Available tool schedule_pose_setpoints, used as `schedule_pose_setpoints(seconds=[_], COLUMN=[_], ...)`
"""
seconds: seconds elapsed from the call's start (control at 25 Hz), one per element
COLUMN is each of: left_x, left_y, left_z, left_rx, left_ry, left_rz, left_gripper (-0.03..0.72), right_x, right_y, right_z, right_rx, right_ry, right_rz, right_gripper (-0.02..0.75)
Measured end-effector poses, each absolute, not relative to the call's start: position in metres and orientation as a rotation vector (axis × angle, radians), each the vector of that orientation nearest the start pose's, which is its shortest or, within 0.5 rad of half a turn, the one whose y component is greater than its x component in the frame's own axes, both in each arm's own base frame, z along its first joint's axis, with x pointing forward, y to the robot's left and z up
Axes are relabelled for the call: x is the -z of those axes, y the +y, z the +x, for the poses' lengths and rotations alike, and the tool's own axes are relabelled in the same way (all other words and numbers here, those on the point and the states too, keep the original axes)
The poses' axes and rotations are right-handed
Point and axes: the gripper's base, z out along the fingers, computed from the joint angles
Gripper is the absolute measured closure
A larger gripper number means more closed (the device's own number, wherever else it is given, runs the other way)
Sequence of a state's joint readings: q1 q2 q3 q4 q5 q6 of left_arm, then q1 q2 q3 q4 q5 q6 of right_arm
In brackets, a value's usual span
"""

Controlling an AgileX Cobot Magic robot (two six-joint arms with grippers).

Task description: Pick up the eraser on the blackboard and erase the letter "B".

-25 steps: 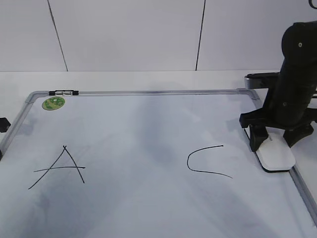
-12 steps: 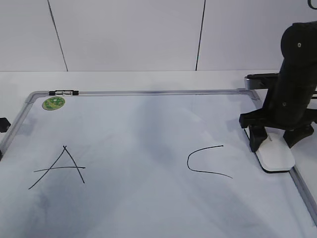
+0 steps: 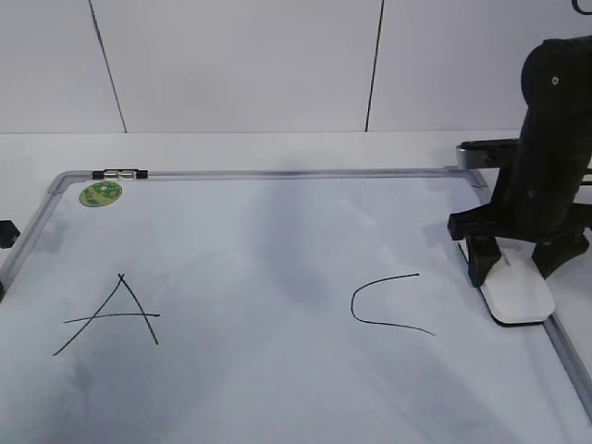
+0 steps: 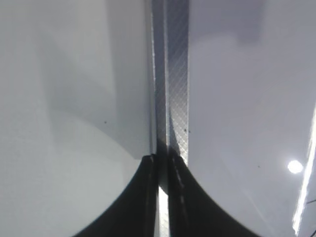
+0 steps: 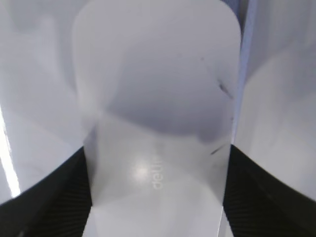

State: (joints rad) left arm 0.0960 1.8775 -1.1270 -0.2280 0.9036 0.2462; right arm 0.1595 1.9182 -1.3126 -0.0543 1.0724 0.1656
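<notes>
The blackboard (image 3: 268, 250) lies flat, with a black "A" (image 3: 116, 314) at the left and a "C" (image 3: 379, 301) at the right. No letter "B" shows between them, only faint grey smudging. The white eraser (image 3: 523, 298) lies at the board's right edge. My right gripper (image 3: 518, 274) stands over it with a finger on each long side. In the right wrist view the eraser (image 5: 158, 98) fills the space between the jaws (image 5: 158, 195). My left gripper (image 4: 163, 163) is shut over the board's metal frame (image 4: 173, 74) and shows at the far left of the exterior view (image 3: 6, 233).
A round green sticker (image 3: 100, 192) and a small clip (image 3: 120, 173) sit at the board's top left corner. A white table (image 3: 277, 148) and white wall lie behind. The right arm's black body (image 3: 546, 157) rises over the board's right frame.
The right gripper and eraser have shifted slightly right and toward the front along the board's right edge. The left gripper has not moved.
</notes>
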Motion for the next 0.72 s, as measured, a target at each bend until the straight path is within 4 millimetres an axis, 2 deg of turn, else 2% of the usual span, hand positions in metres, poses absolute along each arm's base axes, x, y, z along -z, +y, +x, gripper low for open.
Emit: schedule_pose_setpoints(seconds=[0.44, 0.72], left_x=[-0.154, -0.154], left_y=[0.0159, 0.0159], left_z=[0.3344, 0.3344], left_rx=[0.274, 0.274], left_ry=[3.097, 3.097], left_rz=[0.014, 0.014], left_gripper=[0.675, 0.675], right_x=[-0.1794, -0.1794], right_y=[0.0526, 0.0521], right_z=[0.3548, 0.3545], right_rx=[0.081, 0.091], right_ry=[3.16, 3.163], right_rz=[-0.032, -0.036], right_gripper=[0.183, 0.103])
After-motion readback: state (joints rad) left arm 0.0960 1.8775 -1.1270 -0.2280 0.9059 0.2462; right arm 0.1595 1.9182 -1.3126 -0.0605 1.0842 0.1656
